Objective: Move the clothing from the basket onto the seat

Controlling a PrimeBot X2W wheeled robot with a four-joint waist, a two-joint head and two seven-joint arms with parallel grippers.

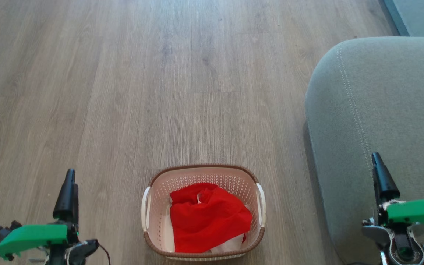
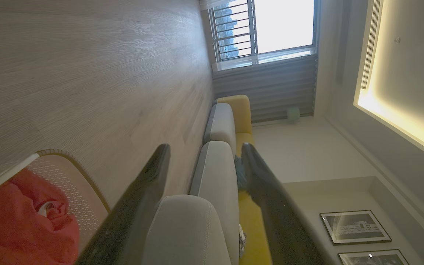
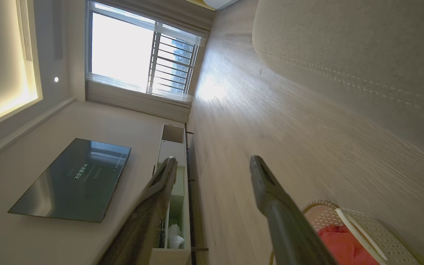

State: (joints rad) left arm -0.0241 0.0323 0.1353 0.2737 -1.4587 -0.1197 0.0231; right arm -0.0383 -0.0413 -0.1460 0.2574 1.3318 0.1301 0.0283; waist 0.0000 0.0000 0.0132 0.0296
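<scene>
On the floor [image 1: 123, 92], head view: the basket [image 1: 159, 206] stands upright, mouth up, near the foot of the seat [image 1: 374, 110] but apart from it. Its long axis is judged to run across the view, handle to handle. The clothing [image 1: 208, 221] is heaped inside, its bulk toward the seat-side wall, with white trim showing at the near rim. As it is a crumpled mound, no long axis can be given. The left gripper [image 1: 70, 178] and right gripper [image 1: 378, 163] are poised either side of the basket, clear of it.

Left wrist view: the fingers [image 2: 142, 191] are spread wide and empty, with the clothing at the lower left corner.

Right wrist view: the fingers [image 3: 271, 198] are likewise wide and empty.

Handling, judged: the fabric is expected to be light, limp and not fragile. It will drape and trail, and more than one piece may come up together. A pinch on the raised fold at the mound's crest is preferred, away from the perforated wall.
</scene>
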